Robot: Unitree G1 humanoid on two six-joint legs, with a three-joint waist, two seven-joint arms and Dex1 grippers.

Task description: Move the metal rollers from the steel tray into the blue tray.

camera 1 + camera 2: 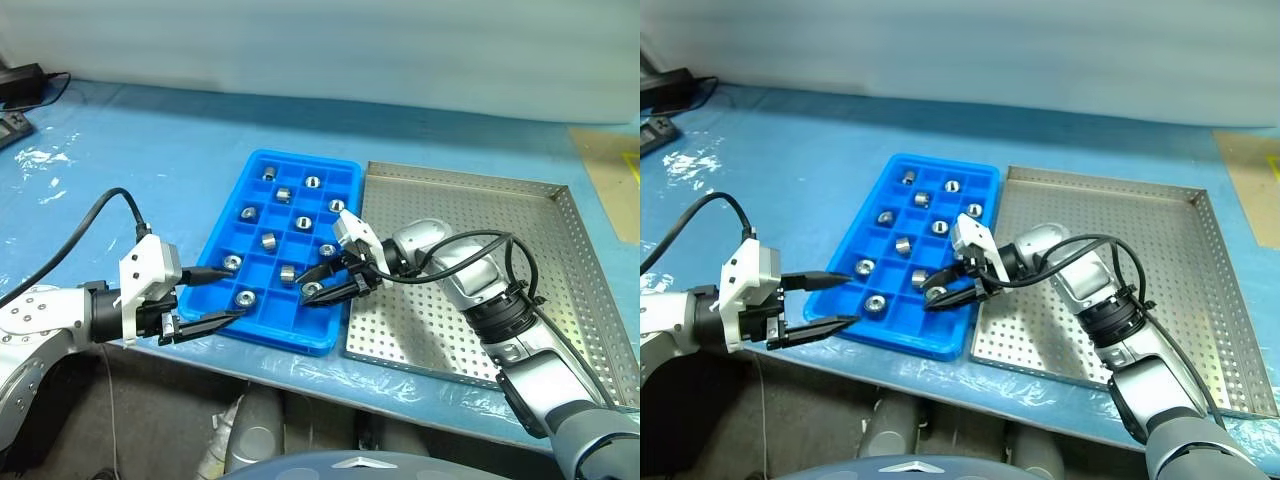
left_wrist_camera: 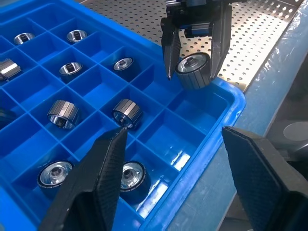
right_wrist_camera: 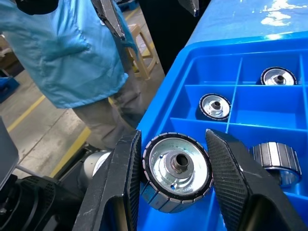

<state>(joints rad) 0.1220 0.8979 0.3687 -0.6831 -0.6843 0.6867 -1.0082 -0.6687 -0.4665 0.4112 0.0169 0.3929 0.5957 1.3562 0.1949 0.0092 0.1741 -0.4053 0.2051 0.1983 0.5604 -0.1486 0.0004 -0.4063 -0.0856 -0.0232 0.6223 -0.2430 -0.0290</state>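
the right gripper (image 1: 322, 285) pinches a small ribbed shiny metal roller (image 3: 176, 171) over the near corner compartment of the bright blue gridded plastic tray (image 1: 262, 165). the left gripper (image 1: 212, 295) stands wide, empty. the roller looks hard, slick, dense; grip its ribbed sides.

Blue tray (image 1: 262, 175) left of and touching the steel tray (image 1: 560, 300), rollers (image 1: 272, 240) in its compartments, right gripper (image 1: 318, 283) above its near-right corner, left gripper (image 1: 205, 300) at its near-left edge.
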